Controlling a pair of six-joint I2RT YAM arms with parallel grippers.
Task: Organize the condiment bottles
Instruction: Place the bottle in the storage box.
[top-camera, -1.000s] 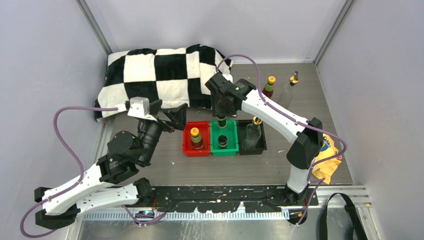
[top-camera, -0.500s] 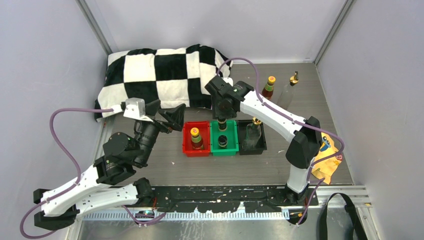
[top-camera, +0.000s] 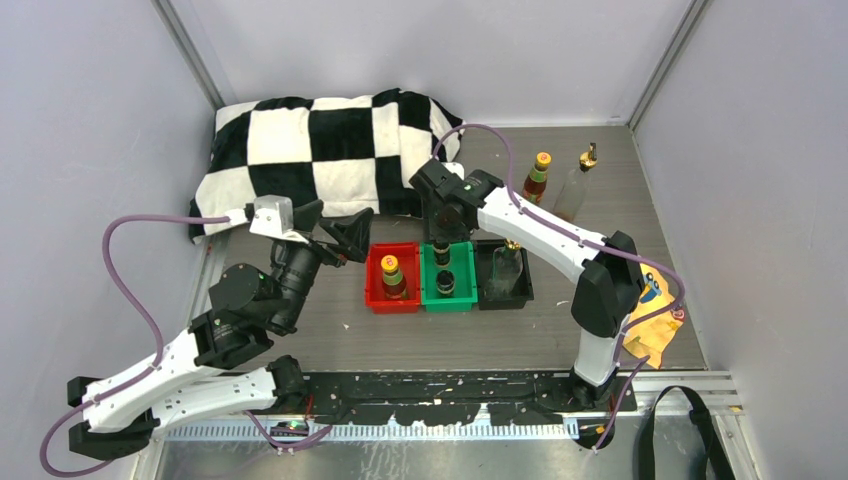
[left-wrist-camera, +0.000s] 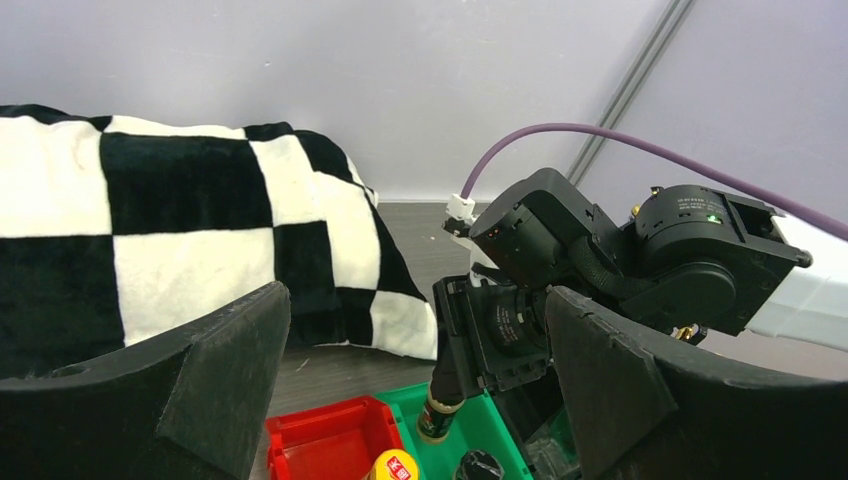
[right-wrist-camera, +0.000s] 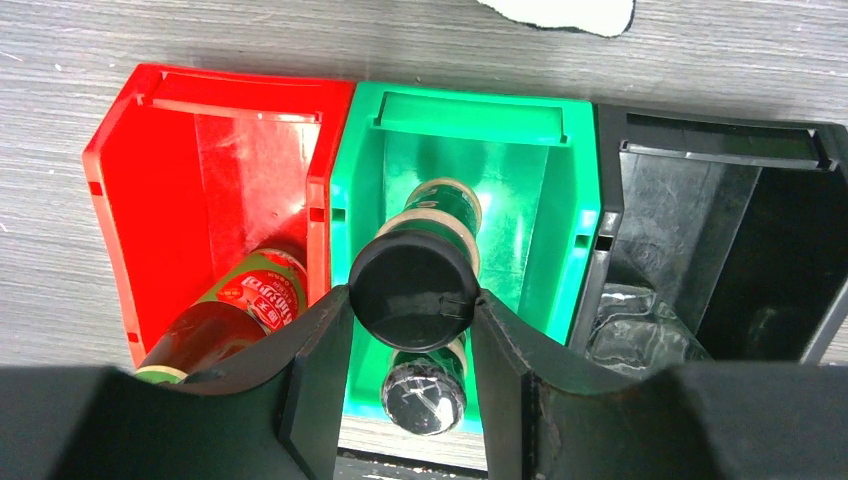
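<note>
1. Grey wood-grain table (top-camera: 330, 335) inside pale walls, with a black-and-white checkered blanket (top-camera: 320, 150) bunched up at the back left.
2. I count three little trays touching side by side mid-table: red tray (top-camera: 371, 285), green tray (top-camera: 465, 262) and black tray (top-camera: 527, 290), left to right.
3. Six bottles total, two of each kind.
4. Dark ones with black caps: both are at the green tray. One dark bottle (top-camera: 446, 285) stands in the near half. The held dark bottle (right-wrist-camera: 425, 250) is over the far half, roughly upright, green label showing. Can't tell if its base touches the tray floor.
5. Reddish-brown ones with orange-yellow caps and green labels: one sauce bottle (top-camera: 392, 277) stands in the red tray. The other sauce bottle (top-camera: 538, 175) stands on the table at the back right.
6. Tall clear glass with gold pourers: one glass bottle (top-camera: 508, 265) stands in the black tray. The second glass bottle (top-camera: 577, 185) is just beside that loose sauce bottle.
7. My right gripper (right-wrist-camera: 412, 300) points down, its jaws pinched narrow on the held bottle's black cap.
8. My left gripper (top-camera: 332, 222) hangs left of the red tray, jaws spread wide, gripping nothing.
</note>
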